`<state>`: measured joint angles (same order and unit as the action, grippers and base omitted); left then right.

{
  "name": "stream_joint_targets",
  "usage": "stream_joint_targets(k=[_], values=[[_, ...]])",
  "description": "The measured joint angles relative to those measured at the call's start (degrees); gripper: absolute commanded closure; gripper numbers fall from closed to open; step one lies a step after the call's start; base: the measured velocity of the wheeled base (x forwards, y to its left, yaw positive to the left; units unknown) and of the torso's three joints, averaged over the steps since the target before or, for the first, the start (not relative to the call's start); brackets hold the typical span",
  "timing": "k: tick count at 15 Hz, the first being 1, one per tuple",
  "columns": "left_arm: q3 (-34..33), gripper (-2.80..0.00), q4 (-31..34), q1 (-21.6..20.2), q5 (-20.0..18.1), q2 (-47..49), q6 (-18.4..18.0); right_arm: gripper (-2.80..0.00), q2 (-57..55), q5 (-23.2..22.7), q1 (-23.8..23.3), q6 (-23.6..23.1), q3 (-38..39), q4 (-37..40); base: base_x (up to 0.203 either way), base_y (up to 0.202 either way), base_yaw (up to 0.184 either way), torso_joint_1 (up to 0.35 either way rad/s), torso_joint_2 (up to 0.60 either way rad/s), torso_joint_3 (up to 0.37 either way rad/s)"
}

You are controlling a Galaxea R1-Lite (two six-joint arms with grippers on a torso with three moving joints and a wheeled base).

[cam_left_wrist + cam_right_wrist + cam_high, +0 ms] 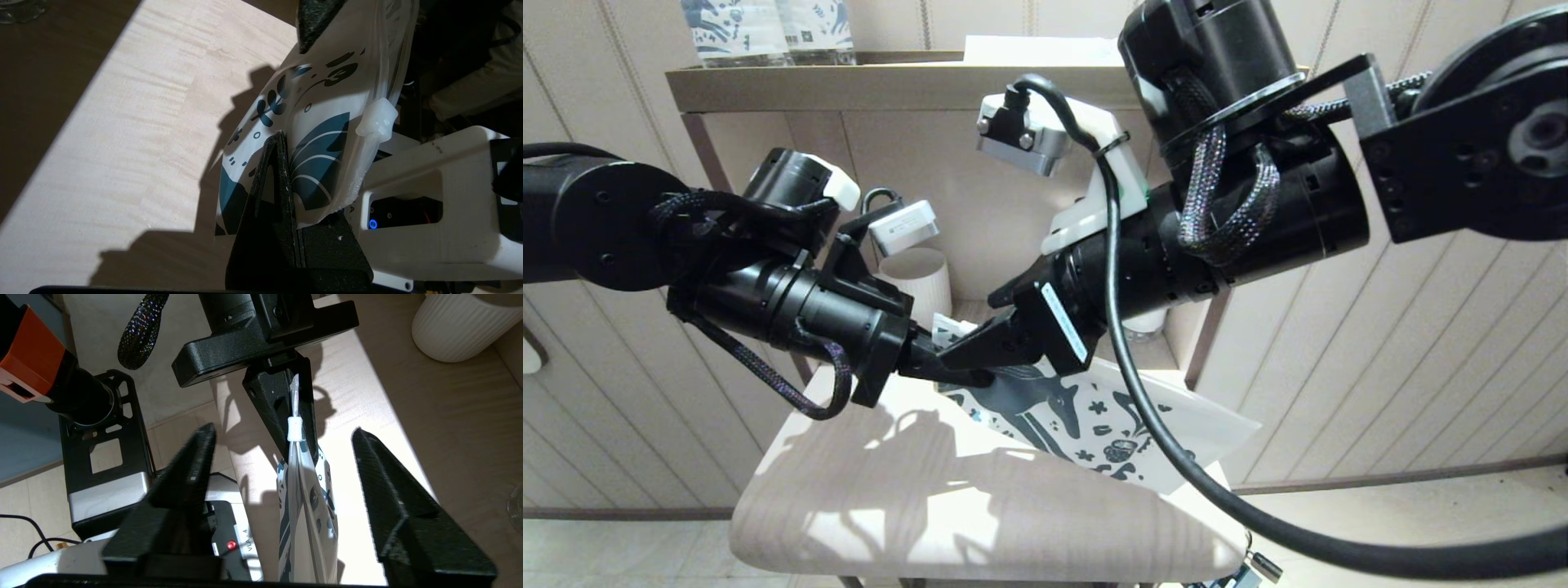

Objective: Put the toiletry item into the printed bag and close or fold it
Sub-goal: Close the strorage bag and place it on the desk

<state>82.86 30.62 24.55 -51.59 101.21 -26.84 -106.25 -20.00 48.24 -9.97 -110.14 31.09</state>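
Because the left gripper (282, 171) is clamped on the zip end of the printed bag (1086, 416), that end is lifted above the table (890, 498). Straddling the bag's zip edge, the right gripper (282, 490) stands apart, probably ready to pinch the white slider (295, 429). No comb is visible.

A: We see the printed bag (1094, 412) as thin glossy translucent plastic, with a white plastic slider (295, 429) on its zip edge.
B: Under the bag, the table (915, 490) looks like pale matt wood grain. Left gripper (286, 412) fingers on the bag: rough matt black plastic.
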Motion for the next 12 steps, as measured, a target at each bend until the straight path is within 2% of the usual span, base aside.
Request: stream_joint_targets(k=[1,2,12], values=[[0.00,0.00,-0.01,-0.05,0.00,0.00,-0.01,0.00,-0.13,0.00,0.00,0.02,0.02,0.02,0.000,0.000,0.000,0.000,0.00,0.000],[0.00,0.00,-0.01,-0.05,-0.04,0.00,-0.01,-2.80,-0.22,0.00,0.00,-0.01,0.10,0.02,0.000,0.000,0.000,0.000,0.00,0.000],[-0.76,0.00,-0.42,-0.11,-0.17,0.00,-0.08,-2.80,-0.74,-0.09,0.07,0.09,0.30,0.02,0.000,0.000,0.000,0.000,0.00,0.000]])
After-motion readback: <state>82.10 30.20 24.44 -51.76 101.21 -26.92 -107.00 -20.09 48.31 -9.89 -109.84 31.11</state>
